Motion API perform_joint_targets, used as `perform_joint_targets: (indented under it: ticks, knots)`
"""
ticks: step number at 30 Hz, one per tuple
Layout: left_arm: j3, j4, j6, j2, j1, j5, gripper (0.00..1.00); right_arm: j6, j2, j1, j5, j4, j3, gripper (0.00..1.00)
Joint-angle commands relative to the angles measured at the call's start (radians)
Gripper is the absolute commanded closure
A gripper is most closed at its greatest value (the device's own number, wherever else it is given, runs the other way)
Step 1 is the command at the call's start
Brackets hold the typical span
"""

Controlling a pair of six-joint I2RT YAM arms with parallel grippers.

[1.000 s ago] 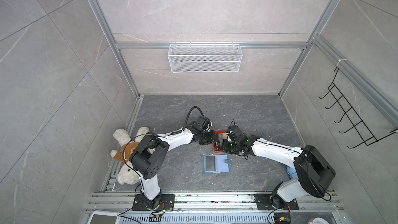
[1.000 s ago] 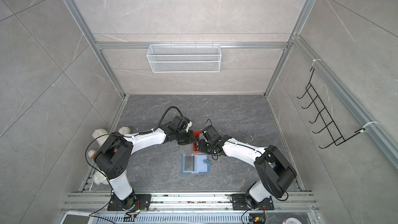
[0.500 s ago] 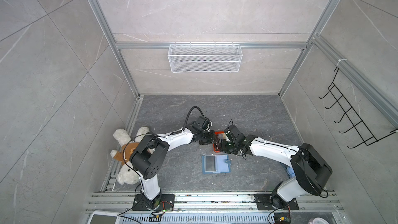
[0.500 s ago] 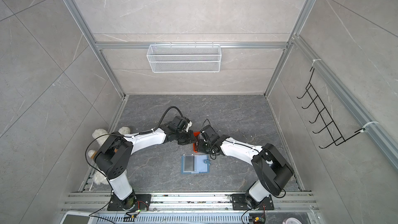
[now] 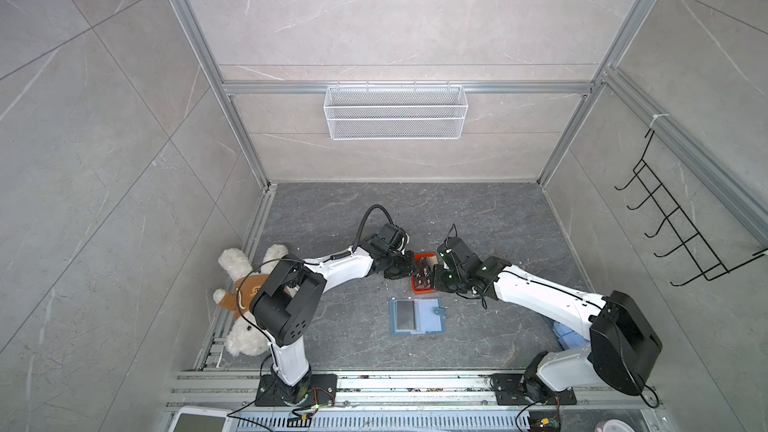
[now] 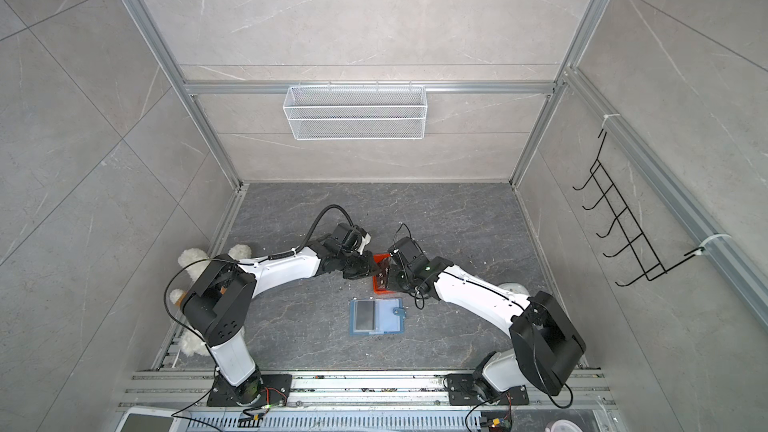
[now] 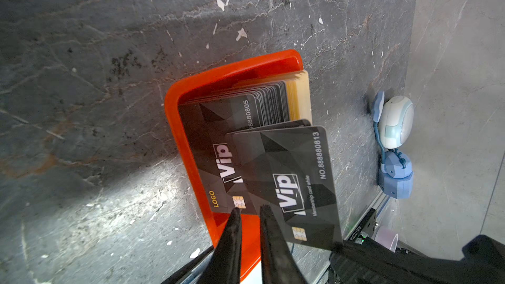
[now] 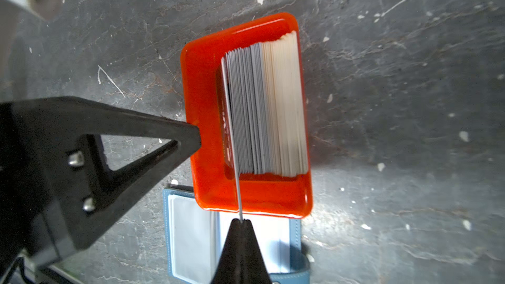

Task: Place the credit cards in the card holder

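Observation:
The credit cards (image 5: 424, 272) stand on edge in a small orange tray (image 5: 419, 289) at mid-floor; the left wrist view shows their dark faces (image 7: 213, 143), the right wrist view their pale edges (image 8: 267, 105). My right gripper (image 8: 241, 221) is shut on the near corner of one card (image 7: 289, 181), which is pulled clear of the stack and appears edge-on (image 8: 231, 132) in its wrist view. My left gripper (image 7: 250, 210) is at the tray's left rim (image 8: 202, 91), jaws narrowly apart. The blue card holder (image 5: 415, 316) lies open on the floor just in front of the tray, with nothing gripping it.
A teddy bear (image 5: 245, 292) lies by the left wall beside my left arm. A blue and white toy (image 7: 393, 132) sits at the right wall. A white wire basket (image 5: 395, 112) hangs on the back wall and a black hook rack (image 5: 681, 234) on the right wall.
My right gripper has closed on one card at the tray. The left gripper stays at the tray's left side, and both arms have barely shifted.

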Motion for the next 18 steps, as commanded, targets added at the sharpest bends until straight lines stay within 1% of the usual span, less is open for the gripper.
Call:
perform_joint_targets:
  ticks: [1, 4, 8, 13, 18]
  knots:
    - [0.019, 0.012, 0.011, -0.043, 0.003, 0.027, 0.83, -0.049, -0.017, 0.004, 0.03, -0.069, 0.032, 1.0]
    - [0.016, 0.015, 0.007, -0.037, 0.002, 0.031, 0.83, -0.093, 0.009, 0.003, -0.012, -0.075, 0.056, 1.0]
    - [0.01, 0.014, 0.007, -0.043, 0.003, 0.028, 0.83, -0.145, 0.049, -0.007, -0.024, -0.124, 0.102, 1.0]
    - [0.01, 0.004, 0.013, -0.047, 0.003, 0.021, 0.82, -0.189, 0.073, -0.052, -0.075, -0.156, 0.134, 1.0]
    - [0.017, 0.006, 0.014, -0.03, 0.002, 0.027, 0.82, -0.224, 0.107, -0.103, -0.17, -0.183, 0.173, 1.0]
